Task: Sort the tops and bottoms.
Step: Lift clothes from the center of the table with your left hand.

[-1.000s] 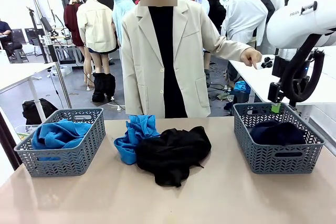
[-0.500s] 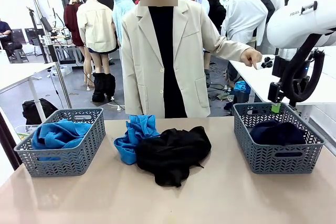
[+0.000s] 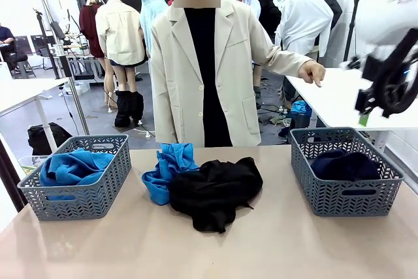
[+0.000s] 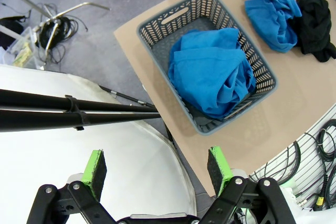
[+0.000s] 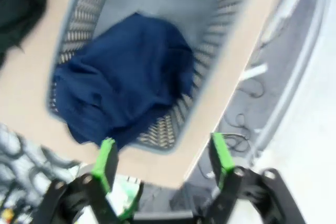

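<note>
Tan table (image 3: 294, 246), white table (image 3: 333, 99) off to the right — black bag (image 3: 46, 138) and cables (image 4: 55, 24) on the floor (image 3: 91, 119).

Front of table (image 3: 294, 246) bare; clothes pile (image 3: 212, 191) ctr

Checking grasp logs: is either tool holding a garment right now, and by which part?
Nothing held. Left tool and right tool are both open with empty gaps; the navy garment lies in its basket.
</note>
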`<state>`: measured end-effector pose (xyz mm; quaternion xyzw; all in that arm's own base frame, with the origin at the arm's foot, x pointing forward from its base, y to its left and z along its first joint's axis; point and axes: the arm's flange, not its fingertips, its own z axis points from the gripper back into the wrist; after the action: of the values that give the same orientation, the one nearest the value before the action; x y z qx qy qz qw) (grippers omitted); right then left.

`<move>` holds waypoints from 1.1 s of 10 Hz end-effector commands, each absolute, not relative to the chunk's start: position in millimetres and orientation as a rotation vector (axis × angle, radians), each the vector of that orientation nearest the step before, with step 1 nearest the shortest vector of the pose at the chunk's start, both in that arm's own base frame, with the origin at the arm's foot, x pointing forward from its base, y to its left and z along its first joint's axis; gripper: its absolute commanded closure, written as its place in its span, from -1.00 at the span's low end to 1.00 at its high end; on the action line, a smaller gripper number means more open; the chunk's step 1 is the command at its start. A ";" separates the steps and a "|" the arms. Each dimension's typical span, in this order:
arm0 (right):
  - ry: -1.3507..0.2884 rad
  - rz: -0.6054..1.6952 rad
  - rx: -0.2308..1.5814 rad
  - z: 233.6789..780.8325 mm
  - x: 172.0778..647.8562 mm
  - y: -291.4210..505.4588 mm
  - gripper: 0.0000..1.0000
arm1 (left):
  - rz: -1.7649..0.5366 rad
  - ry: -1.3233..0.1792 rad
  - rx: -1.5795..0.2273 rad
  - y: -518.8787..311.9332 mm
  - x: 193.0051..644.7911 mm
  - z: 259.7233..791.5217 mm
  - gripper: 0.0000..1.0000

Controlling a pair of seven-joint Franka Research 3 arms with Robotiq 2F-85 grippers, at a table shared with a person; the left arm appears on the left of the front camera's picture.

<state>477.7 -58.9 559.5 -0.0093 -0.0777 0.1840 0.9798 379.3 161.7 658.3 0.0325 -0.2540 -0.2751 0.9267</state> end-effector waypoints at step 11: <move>-0.294 0.116 -0.019 595.7 442.7 -225.9 -0.71 | -1.058 -0.607 -0.102 -95.0 488.3 605.3 -1.00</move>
<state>446.4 -223.8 595.7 -0.0027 -0.1527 0.0576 0.9866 472.1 -96.9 606.3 -0.0476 -0.2737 -0.5015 0.8193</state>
